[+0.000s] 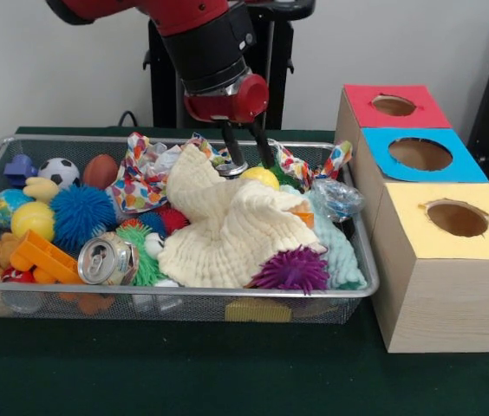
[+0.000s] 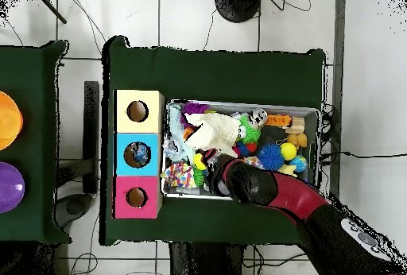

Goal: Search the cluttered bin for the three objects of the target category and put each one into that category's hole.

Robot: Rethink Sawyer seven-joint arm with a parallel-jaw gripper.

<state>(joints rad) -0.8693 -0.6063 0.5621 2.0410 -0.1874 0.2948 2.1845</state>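
Observation:
My gripper (image 1: 251, 166) hangs open over the back middle of the wire bin (image 1: 184, 295), its two dark fingers (image 1: 234, 160) reaching down to a small yellow ball (image 1: 262, 177). The ball sits half buried at the top edge of a cream cloth (image 1: 227, 225); whether the fingers touch it I cannot tell. Right of the bin stand three boxes with round holes: red (image 1: 396, 106), blue (image 1: 420, 154) and yellow (image 1: 457, 217). In the overhead view the arm (image 2: 262, 186) covers the gripper. There the blue box (image 2: 137, 154) shows something inside its hole.
Around the cloth lie a purple spiky ball (image 1: 292, 270), a blue spiky ball (image 1: 81, 215), a soda can (image 1: 106, 258), a soccer ball (image 1: 58, 171), a brown football (image 1: 100, 171), a patterned cloth (image 1: 145, 173) and a mint fuzzy cloth (image 1: 340, 251).

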